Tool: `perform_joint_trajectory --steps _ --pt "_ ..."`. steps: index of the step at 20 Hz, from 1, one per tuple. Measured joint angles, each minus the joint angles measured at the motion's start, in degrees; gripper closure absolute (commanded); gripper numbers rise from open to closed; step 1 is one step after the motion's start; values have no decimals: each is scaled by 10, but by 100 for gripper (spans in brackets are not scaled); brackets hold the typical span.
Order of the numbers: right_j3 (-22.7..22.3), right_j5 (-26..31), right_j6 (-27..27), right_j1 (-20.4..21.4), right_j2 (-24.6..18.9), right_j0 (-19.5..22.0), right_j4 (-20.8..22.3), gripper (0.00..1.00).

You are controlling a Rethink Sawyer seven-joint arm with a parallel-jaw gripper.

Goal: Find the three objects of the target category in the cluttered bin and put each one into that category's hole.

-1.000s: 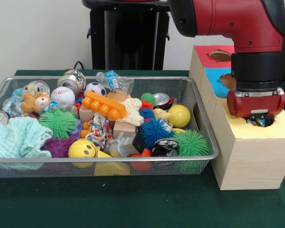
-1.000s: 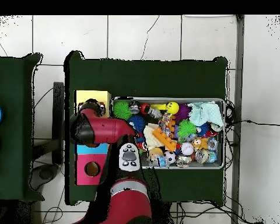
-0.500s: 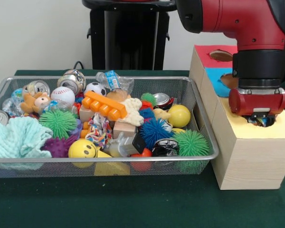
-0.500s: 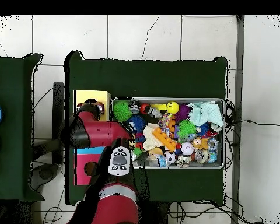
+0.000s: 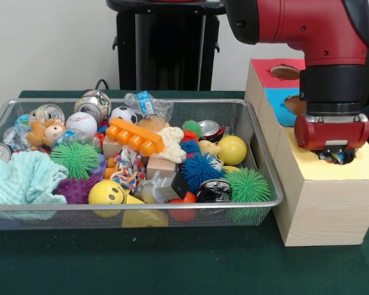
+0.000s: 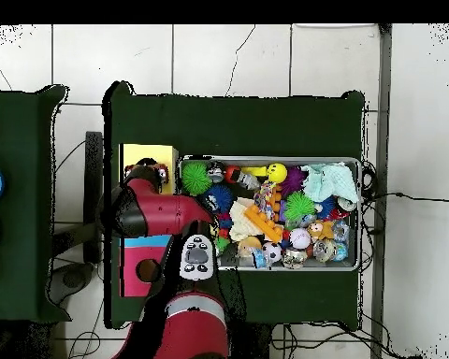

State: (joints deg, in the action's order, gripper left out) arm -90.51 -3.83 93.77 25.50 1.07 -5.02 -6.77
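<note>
1. Front view: the tool (image 5: 334,155) sits over the hole in the yellow section (image 5: 357,169) of the wooden box (image 5: 323,203). Something small with blue and dark parts shows between its tips at the hole's rim; what it is, its long axis and which way it points cannot be told, nor whether the tool is wide or narrow.
2. No readable writing or brand shows on anything.
3. Against the frame half a second ago, the tool is at almost the same place over the yellow hole; in the overhead view the arm's (image 6: 158,211) upper links have swung slightly.
4. Behind the tool lie the blue section (image 5: 281,104) and red section (image 5: 273,72), each with a hole.
5. Beside the tool, across the box wall, the mesh bin (image 5: 172,207) holds spiky balls, a smiley ball (image 5: 106,192), cans, an orange block (image 5: 135,136) and a mint cloth (image 5: 21,178) on the green bench (image 5: 172,264).
</note>
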Motion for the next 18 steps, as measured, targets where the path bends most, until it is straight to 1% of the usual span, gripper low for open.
perform_joint_trajectory --steps 8,18 --pt "-7 32 0 9 -35 32 0 0" --pt "-8 61 0 17 -42 38 -1 0"
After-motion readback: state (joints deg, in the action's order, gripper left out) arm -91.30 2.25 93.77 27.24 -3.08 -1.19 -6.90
